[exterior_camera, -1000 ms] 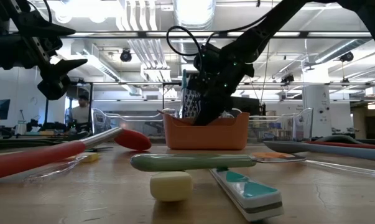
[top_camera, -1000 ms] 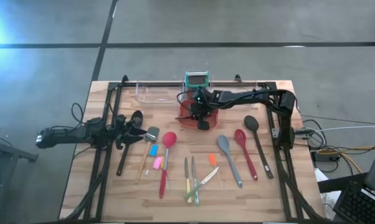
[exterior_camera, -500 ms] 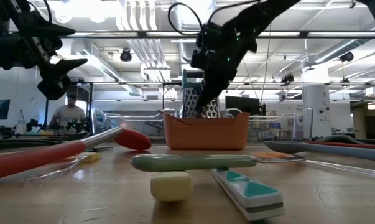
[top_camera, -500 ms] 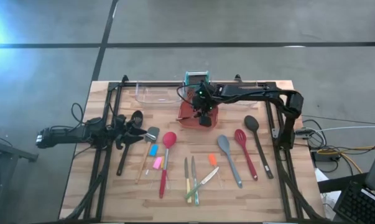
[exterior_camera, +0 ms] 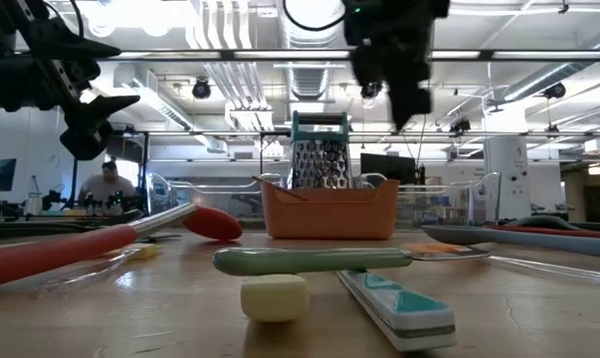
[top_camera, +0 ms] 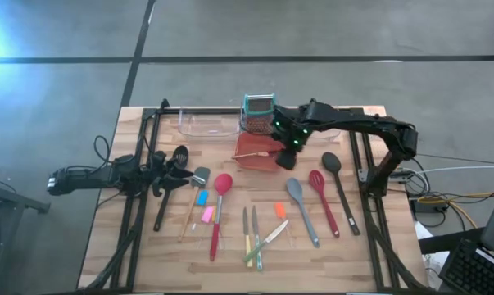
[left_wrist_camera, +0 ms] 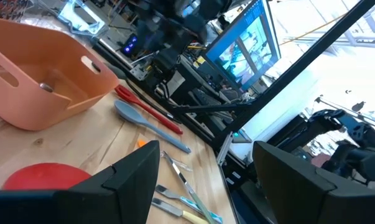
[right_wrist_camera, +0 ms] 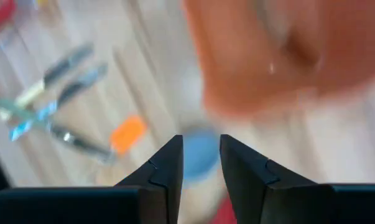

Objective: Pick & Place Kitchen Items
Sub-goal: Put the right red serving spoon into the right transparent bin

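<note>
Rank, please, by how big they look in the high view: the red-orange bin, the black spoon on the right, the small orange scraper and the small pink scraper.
1. Red-orange bin, the largest.
2. Black spoon, long but slim.
3. Orange scraper and pink scraper: they look about alike, so I would not rank them.

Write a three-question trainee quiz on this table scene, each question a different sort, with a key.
1. True or false: the teal-framed box grater lies flat among the knives.
2. Which thing is the right gripper nearest? A: the red-orange bin. B: the pink scraper. C: the yellow-handled knife.
3. Fill in: the left gripper hangs at the table's left side with its jaws ____ and nothing between them.

Key: 1 false, it stands upright behind the bin. 2 A. 3 open.
</note>
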